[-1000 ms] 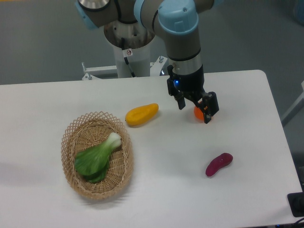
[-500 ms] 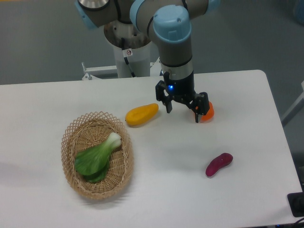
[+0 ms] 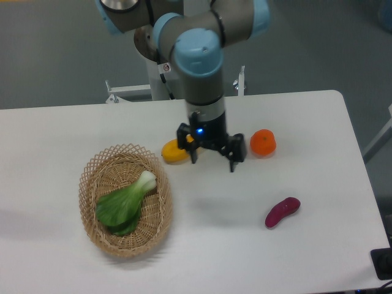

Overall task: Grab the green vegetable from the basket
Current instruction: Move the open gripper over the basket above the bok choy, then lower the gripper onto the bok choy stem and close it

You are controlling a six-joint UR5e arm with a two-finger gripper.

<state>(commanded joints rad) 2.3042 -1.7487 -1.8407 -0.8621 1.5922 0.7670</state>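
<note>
Bok choy (image 3: 124, 203) in basket (image 3: 97, 233), stalk up-right. Fingers (image 3: 213, 160) spread, holding nothing, above table (image 3: 318, 122) nr yellow fruit (image 3: 171, 153).

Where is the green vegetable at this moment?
The green vegetable lies inside the basket at the lower left of the camera view, its pale stalk end pointing up-right toward the yellow fruit. The open gripper is apart from it.

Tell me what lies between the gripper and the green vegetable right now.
In the camera view, between the gripper and the green vegetable lie bare white table and the basket near rim. The yellow fruit sits just above that line.
</note>
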